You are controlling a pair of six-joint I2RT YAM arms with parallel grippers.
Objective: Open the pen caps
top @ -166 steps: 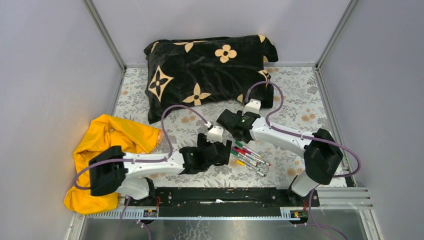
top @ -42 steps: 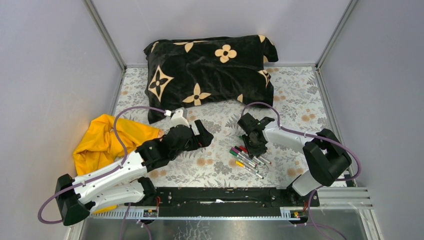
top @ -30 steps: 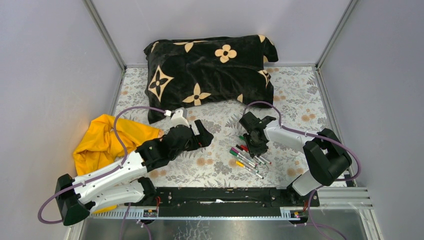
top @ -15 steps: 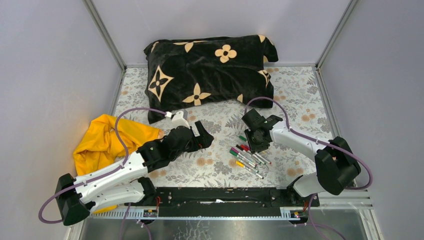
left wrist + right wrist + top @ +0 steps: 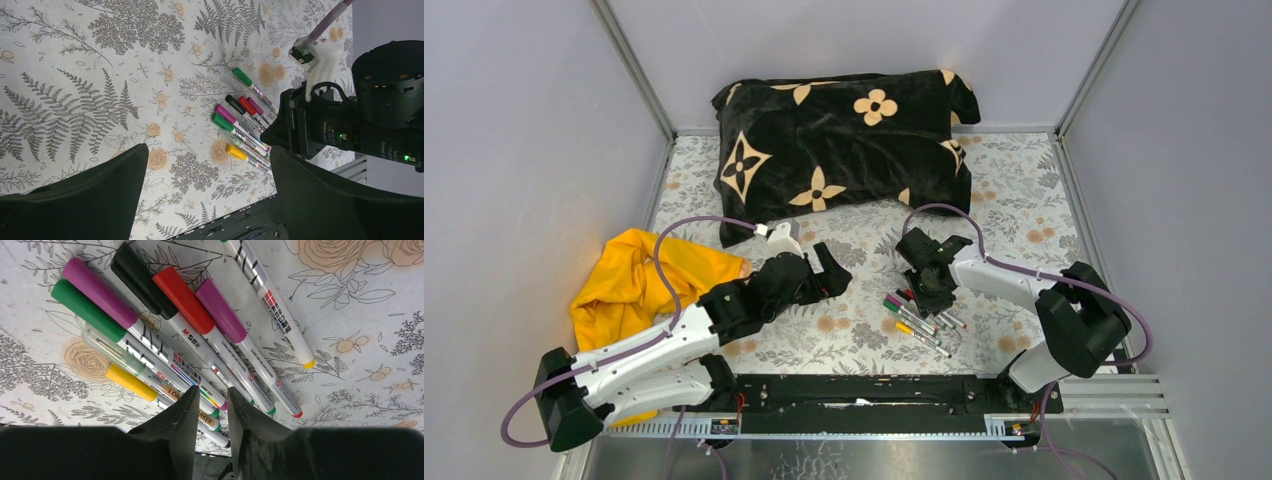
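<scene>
Several marker pens [image 5: 200, 347] lie side by side on the flowered tablecloth. Their caps are on: green [image 5: 85, 310], magenta [image 5: 97, 290], red [image 5: 182, 300], yellow [image 5: 131, 382], plus a black one [image 5: 140, 282]. In the top view the pens [image 5: 921, 320] lie front right of centre. My right gripper [image 5: 212, 400] hovers just over the barrels' tail ends, its jaws a narrow gap apart with nothing gripped. My left gripper [image 5: 209, 150] stands wide open and empty to the left of the pens, well apart from them; from it I see a separate green-capped pen [image 5: 242, 76].
A black pillow with tan flowers [image 5: 844, 140] lies at the back. A yellow cloth [image 5: 639, 280] is bunched at the left beside the left arm. Grey walls close in three sides, and a black rail [image 5: 864, 392] runs along the near edge.
The right gripper has moved toward the front and lower over the pens, with its jaws narrowing a little. The left arm has moved up and aside, still open.
</scene>
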